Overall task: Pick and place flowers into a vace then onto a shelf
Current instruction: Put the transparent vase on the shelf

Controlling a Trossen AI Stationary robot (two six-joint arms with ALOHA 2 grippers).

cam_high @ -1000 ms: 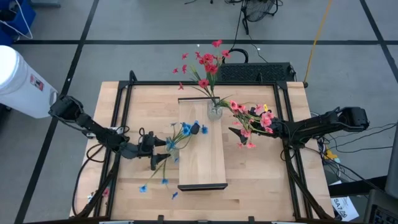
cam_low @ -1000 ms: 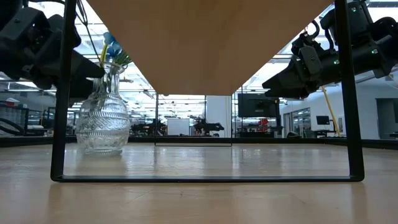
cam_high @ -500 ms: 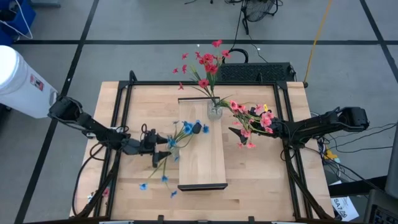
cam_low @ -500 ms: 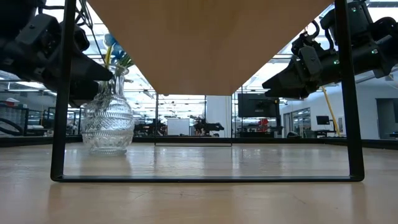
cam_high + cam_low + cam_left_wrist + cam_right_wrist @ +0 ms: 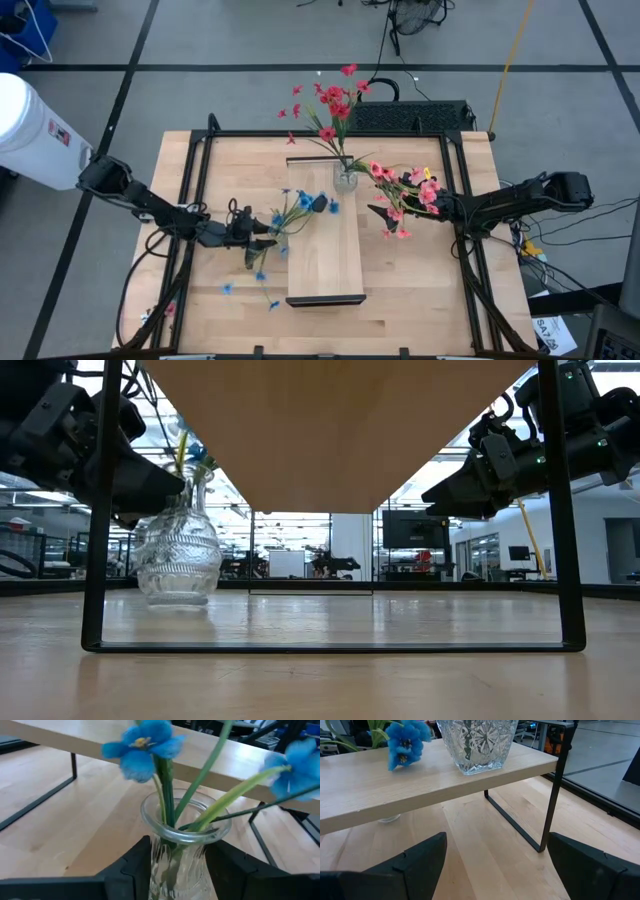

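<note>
Vase (image 5: pixel 179 851) of blue flowers (image 5: pixel 144 747) sits clamped between left claw (image 5: pixel 175 870) fingers beside shelf (image 5: pixel 324 230); right claw (image 5: pixel 492 862) gapes empty.

A pale wood plank shelf (image 5: pixel 325 240) on thin black legs stands mid-frame on the black-framed wooden tabletop (image 5: pixel 420 290); a cut-glass vase (image 5: pixel 346 180) of red-pink flowers (image 5: pixel 330 105) sits at its upper end.
</note>
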